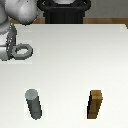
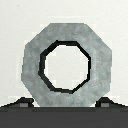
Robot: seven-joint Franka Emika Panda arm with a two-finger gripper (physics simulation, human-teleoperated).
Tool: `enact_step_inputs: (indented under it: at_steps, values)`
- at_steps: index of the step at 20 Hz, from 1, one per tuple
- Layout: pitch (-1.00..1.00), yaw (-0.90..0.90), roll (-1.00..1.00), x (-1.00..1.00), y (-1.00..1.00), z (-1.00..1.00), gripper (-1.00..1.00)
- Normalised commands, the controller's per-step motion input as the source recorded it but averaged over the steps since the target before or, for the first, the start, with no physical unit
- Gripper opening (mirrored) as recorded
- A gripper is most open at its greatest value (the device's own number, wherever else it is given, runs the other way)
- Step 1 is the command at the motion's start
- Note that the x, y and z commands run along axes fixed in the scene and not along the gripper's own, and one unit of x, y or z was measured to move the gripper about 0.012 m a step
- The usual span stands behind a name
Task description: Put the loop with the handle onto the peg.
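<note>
Handled ring (image 1: 22, 50) unclamped, stub between jaws of open gripper (image 1: 11, 49), resting on table; peg (image 1: 34, 104) at 5 o'clock.

Brown wooden block (image 1: 95, 104) upright on white table (image 1: 75, 60); black stand (image 1: 64, 14) behind table.

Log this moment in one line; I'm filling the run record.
gripper: open at loop | loop: resting on table | peg: upright, bare | loop not on peg
</note>
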Motion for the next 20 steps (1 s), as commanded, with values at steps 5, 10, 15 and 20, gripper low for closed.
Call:
enact_step_inputs:
  at_steps: [5,10,15,20]
  values:
    - [0.00,0.00,0.00,-0.20,0.00,-0.20,1.00]
    - [0.00,0.00,0.00,0.00,0.00,0.00,-1.00]
    - [0.00,0.00,0.00,0.00,0.00,0.00,-1.00]
    - [0.00,0.00,0.00,0.00,0.00,0.00,-1.00]
